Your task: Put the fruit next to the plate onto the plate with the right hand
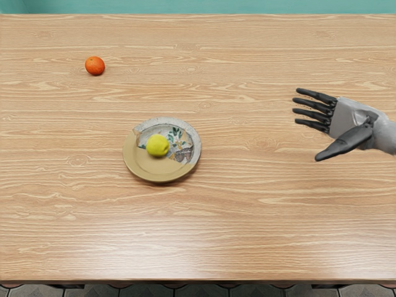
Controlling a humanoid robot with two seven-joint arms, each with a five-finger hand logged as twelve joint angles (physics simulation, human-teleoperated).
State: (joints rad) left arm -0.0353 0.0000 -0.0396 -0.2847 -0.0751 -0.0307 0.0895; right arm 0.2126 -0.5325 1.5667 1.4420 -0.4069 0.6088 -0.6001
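Head view:

- The yellow fruit [158, 145] lies on the plate [133, 162], a little left of the middle of the picture.
- It sits near the middle of the plate and is round.
- The right hand [344, 121] is at the right edge of the picture, a bit higher up than the plate.
- Its arm comes in from the right side.
- The hand is wide open and has nothing in it.
- Its four dark fingers [312, 94] are straight and point left, toward the middle of the table.
- The thumb [337, 148] sticks out below them, down and to the left.
- The hand is well apart from the fruit and the plate, with bare wood between them.
- An orange [94, 65] lies alone in the upper left of the picture, well apart from the plate and far from the hand.
- The table [260, 223] is light wood with wavy lines running from side to side, and it fills almost the whole picture.
- The plate is round and tan, with a pale painted patch in green and dark spots; the shapes are too small to make out.
- A strip of blue-green wall [198, 5] shows along the top edge.
- A thin strip of dark grey floor [198, 291] shows along the bottom edge.
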